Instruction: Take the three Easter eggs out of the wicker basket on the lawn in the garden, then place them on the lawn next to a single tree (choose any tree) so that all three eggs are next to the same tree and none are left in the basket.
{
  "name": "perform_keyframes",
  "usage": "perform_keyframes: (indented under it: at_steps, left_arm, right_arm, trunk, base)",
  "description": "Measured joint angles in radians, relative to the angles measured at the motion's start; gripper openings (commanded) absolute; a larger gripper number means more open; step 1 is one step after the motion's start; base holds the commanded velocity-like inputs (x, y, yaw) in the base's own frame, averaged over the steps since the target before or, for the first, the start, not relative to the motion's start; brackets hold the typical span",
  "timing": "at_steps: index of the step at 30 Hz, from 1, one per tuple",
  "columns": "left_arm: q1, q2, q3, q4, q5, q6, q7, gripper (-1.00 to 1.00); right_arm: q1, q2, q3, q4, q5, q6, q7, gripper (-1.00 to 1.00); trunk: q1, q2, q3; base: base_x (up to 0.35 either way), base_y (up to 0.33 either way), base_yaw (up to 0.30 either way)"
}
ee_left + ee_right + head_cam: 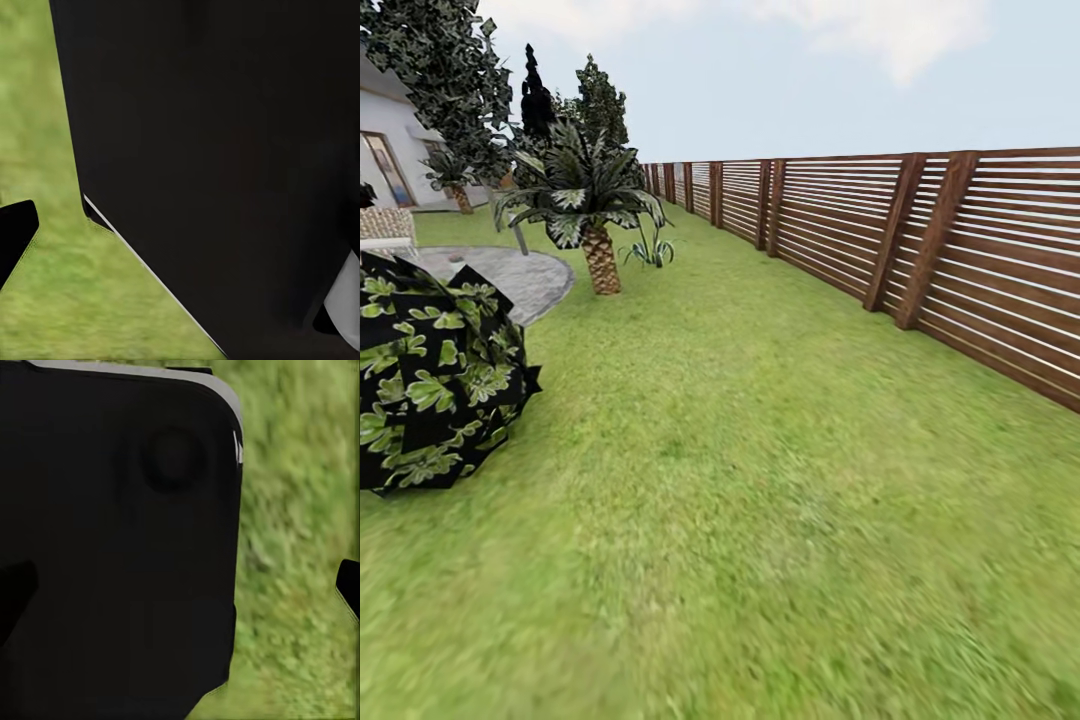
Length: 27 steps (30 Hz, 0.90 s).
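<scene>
I am in transit across the lawn (pixel 760 450), searching for the wicker basket and eggs; their location cannot be determined. A wooden fence (pixel 920 240) runs alongside. State of either gripper: cannot tell. Next move, in my judgement: locate the basket.

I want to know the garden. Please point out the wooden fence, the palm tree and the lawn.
wooden fence (pixel 960 250), head view, on the horizontal slats.
palm tree (pixel 601 262), head view, on its scaly trunk.
lawn (pixel 760 500), head view, on bare grass.
</scene>
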Motion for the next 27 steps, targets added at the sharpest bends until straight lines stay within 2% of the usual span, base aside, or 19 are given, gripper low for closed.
perform_keyframes:
  at_steps: [27]
  left_arm:
    - [0.0,0.0,0.0,0.0,0.0,0.0,0.0,1.0]
  right_arm:
    - [0.0,-0.001,0.0,-0.001,-0.004,-0.001,0.0,1.0]
  trunk:
    - [0.0,0.0,0.0]
  base:
    - [0.341,0.0,0.0]
